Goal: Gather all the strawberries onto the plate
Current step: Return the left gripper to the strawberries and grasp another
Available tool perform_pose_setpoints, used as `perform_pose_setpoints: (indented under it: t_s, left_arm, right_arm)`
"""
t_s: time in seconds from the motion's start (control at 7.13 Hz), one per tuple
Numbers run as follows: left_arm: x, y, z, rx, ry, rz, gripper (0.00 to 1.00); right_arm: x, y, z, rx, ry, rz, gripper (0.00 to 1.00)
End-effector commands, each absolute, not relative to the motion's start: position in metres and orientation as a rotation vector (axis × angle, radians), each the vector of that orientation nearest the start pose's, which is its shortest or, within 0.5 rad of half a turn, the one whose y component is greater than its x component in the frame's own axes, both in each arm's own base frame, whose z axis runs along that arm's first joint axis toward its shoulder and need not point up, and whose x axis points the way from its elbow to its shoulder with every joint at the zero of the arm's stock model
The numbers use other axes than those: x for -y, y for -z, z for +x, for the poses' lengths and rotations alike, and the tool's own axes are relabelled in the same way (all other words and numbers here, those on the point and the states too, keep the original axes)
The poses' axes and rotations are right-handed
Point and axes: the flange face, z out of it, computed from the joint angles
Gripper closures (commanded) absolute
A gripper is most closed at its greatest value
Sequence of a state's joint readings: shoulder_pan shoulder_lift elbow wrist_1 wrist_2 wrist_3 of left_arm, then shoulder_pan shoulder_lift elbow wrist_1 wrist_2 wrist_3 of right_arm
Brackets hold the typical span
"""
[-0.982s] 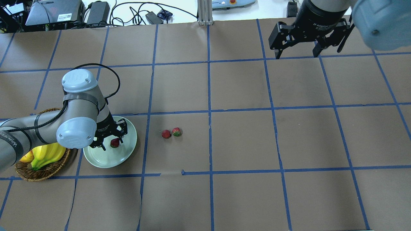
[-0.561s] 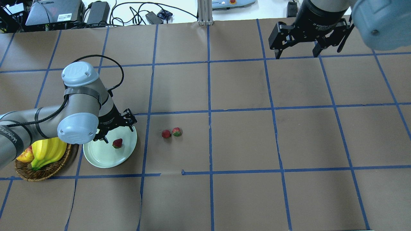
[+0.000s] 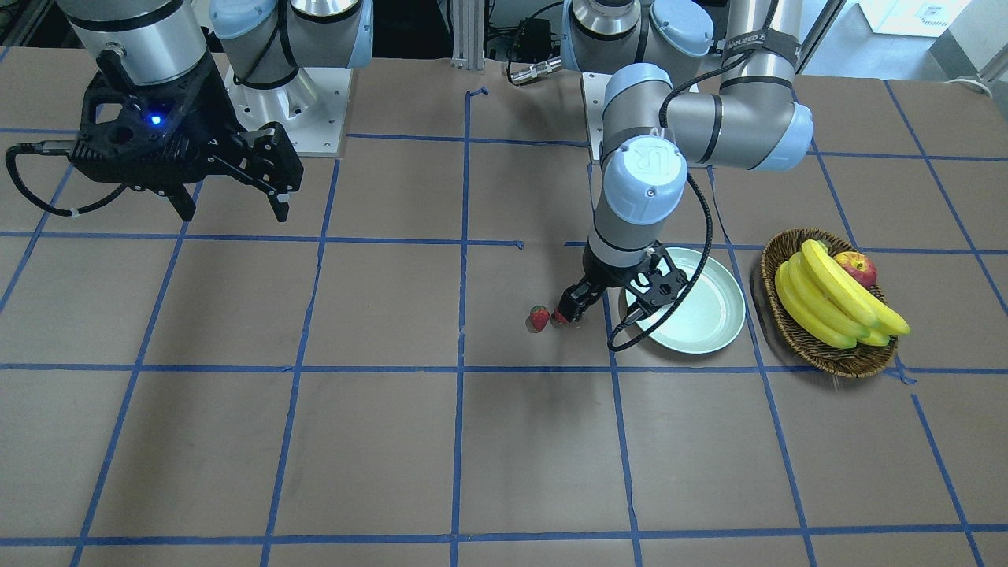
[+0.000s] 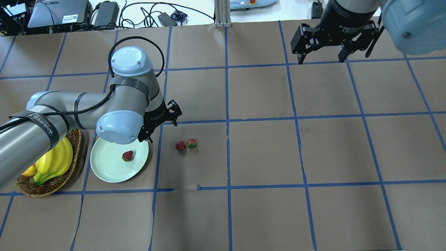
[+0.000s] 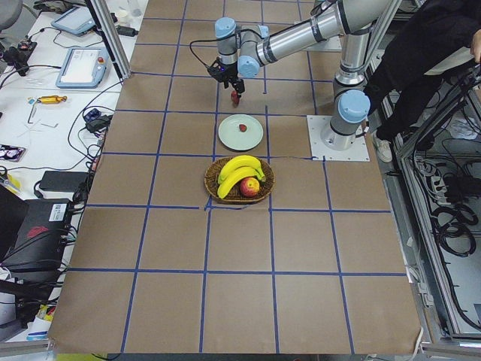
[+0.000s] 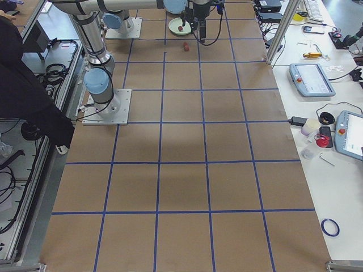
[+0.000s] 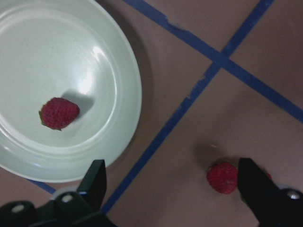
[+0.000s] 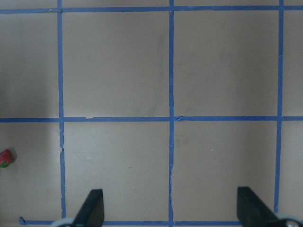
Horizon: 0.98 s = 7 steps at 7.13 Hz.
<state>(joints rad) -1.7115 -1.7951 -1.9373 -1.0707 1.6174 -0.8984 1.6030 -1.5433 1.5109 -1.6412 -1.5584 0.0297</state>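
Observation:
One strawberry (image 4: 127,155) lies in the pale green plate (image 4: 104,169); it also shows in the left wrist view (image 7: 59,113) on the plate (image 7: 118,71). Two strawberries (image 4: 180,145) (image 4: 191,143) lie side by side on the brown paper to the plate's right. My left gripper (image 4: 162,132) is open and empty, in the air between the plate and this pair. In the left wrist view one table berry (image 7: 222,178) sits between the fingers, and the other is mostly hidden behind a finger. My right gripper (image 4: 322,61) is open and empty, high at the far right.
A wicker basket (image 4: 66,181) with bananas (image 4: 52,164) and an apple (image 3: 856,268) stands just left of the plate. Blue tape lines cross the brown paper. Cables and boxes lie beyond the far edge.
My left gripper has let go of the strawberry in the plate, risen, and moved right towards the two berries on the table. The right arm has not moved.

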Motion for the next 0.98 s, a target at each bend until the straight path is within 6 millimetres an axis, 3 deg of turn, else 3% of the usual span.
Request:
perform_pose_setpoints:
  t_s: [0.0, 0.14, 0.56, 0.84]
  left_arm:
    - [0.475, -0.235, -0.251, -2.769, -0.036, -1.309, 0.00]
    - [0.478, -0.224, -0.261, -2.764, -0.003, -1.355, 0.00]
    - [0.488, -0.203, -0.264, -2.709, 0.065, -1.512, 0.00]
    - [0.474, -0.183, -0.260, -2.645, 0.027, -1.570, 0.03]
  right_arm:
    - [0.508, -0.511, 0.151, -3.123, 0.158, 0.004, 0.00]
    - [0.508, -0.511, 0.151, -3.127, 0.158, 0.004, 0.00]
    - [0.508, -0.511, 0.151, -3.127, 0.158, 0.004, 0.00]
    - [0.508, -0.511, 0.150, -3.128, 0.158, 0.004, 0.00]
